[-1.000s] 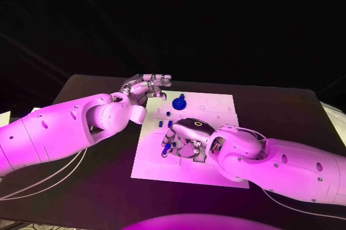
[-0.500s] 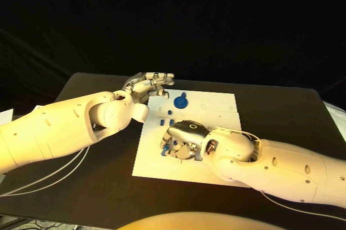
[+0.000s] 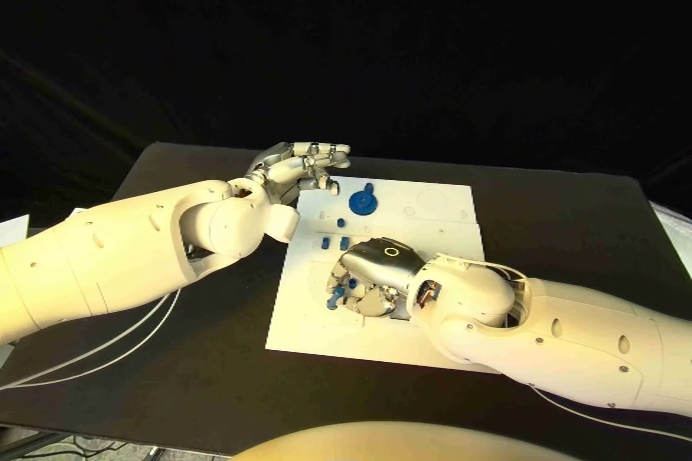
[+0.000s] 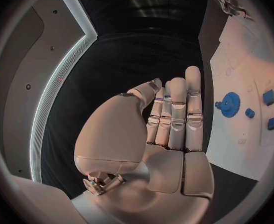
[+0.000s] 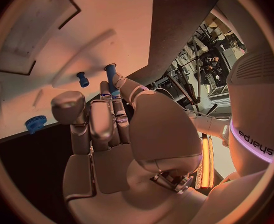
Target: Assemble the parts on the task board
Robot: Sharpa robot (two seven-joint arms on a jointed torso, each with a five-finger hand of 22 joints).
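The white task board lies in the middle of the black table. My right hand hangs low over its middle with the fingers curled down. In the right wrist view, that right hand pinches a blue peg between its fingertips, and a second blue peg stands on the board beside it. My left hand hovers at the board's far left corner, fingers straight and together, holding nothing. A blue gear sits on the board's far part.
Small blue blocks lie between the gear and my right hand; the left wrist view shows the gear with such blocks beyond it. A rectangular recess is cut into the board. Bare black table surrounds the board.
My right hand has shifted its fingers slightly over the board's middle, the blue peg moving with them. My left hand has barely moved.
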